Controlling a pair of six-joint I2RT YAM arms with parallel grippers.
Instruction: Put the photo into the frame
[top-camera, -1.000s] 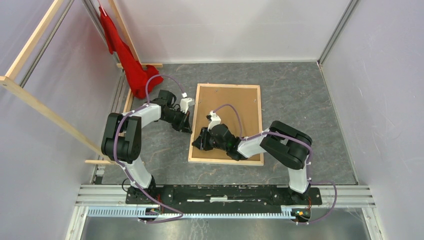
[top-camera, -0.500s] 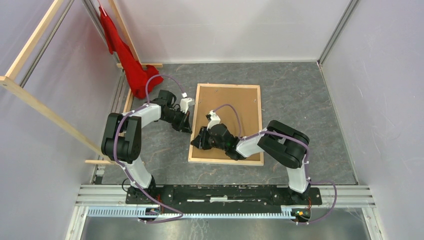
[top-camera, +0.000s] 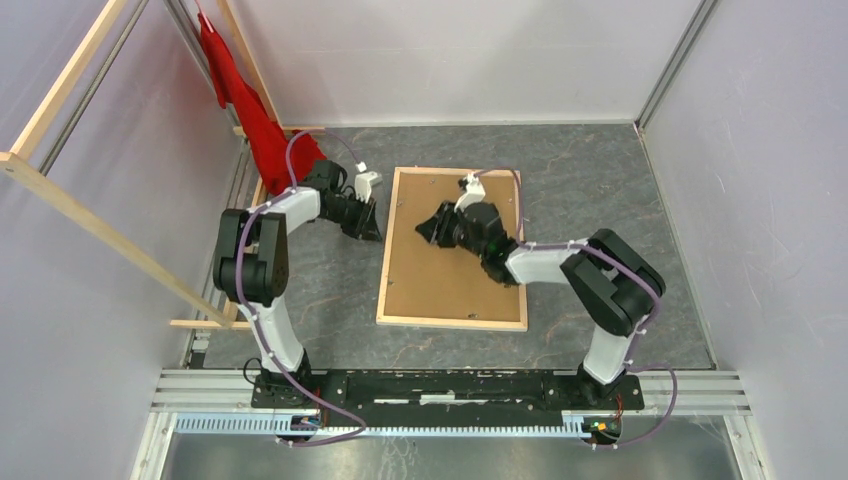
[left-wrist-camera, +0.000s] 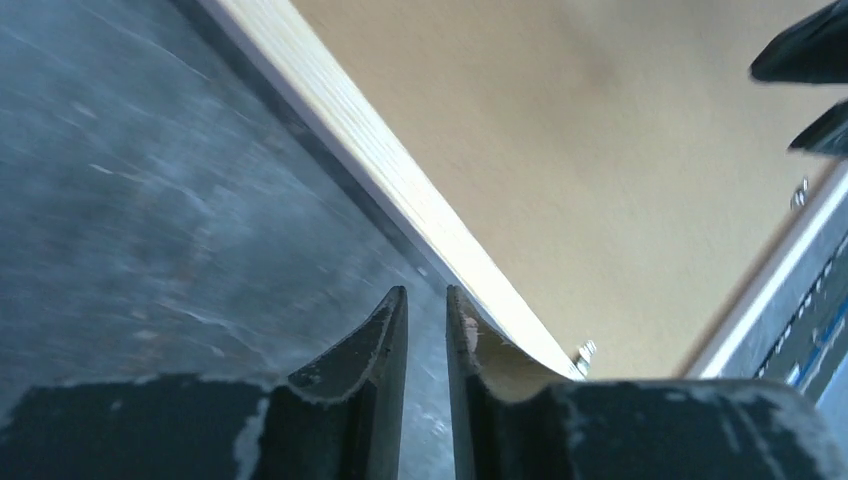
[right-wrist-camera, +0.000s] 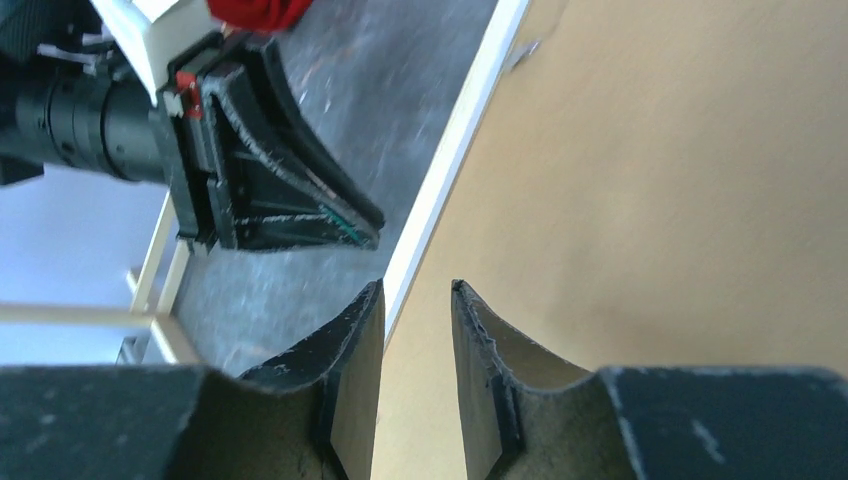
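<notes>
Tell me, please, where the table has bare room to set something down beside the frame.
Bare patches: the wide grey strip between the frame and the right wall, the band beyond its far rail, and the stretch between its near rail and the arm bases. Left of it is crowded: left gripper, red cloth. The right gripper hangs over the backing board.

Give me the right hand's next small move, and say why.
Probably move the right hand left to the metal tab by the frame's left rail and press that down: it hovers empty, jaws barely parted, over the board, which already lies inside the frame; no photo shows.
</notes>
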